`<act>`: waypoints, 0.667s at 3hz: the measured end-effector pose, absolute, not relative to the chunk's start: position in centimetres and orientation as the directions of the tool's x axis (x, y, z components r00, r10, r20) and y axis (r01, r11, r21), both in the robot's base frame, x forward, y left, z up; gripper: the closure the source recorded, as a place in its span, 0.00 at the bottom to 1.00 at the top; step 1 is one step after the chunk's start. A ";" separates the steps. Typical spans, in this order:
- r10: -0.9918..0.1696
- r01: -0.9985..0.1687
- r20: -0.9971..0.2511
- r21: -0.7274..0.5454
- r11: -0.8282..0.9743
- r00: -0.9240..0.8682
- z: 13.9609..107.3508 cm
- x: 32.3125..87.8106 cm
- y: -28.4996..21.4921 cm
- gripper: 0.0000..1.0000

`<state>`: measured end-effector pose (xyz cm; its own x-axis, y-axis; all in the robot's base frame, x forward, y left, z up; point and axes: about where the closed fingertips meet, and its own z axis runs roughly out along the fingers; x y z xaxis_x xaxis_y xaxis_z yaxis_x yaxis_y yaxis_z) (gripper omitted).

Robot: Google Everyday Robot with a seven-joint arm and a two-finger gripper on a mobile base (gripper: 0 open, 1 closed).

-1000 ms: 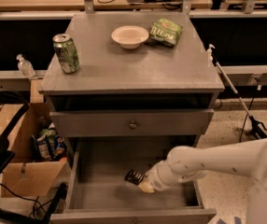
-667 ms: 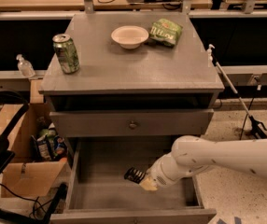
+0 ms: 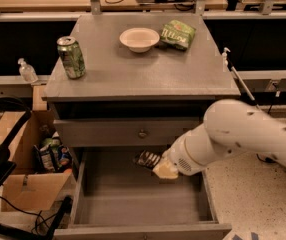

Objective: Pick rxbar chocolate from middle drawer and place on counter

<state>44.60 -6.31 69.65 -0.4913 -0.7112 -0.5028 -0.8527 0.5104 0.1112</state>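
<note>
The rxbar chocolate, a small black wrapped bar with pale lettering, is held in the air above the floor of the open middle drawer. My gripper is shut on its right end, at the tip of the white arm that reaches in from the right. The bar hangs just below the closed drawer front with the round knob. The grey counter is above, with a green soda can at its left.
On the counter stand a white bowl and a green crinkly snack bag at the back. A cardboard box with clutter sits on the floor to the left. A spray bottle stands on a shelf at the left.
The gripper has risen with the bar, from close to the drawer floor up to just under the upper drawer front. The arm has swung higher too.
</note>
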 end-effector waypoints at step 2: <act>-0.579 -0.731 -0.673 -0.084 0.677 -0.460 84.6 45.0 -9.3 1.00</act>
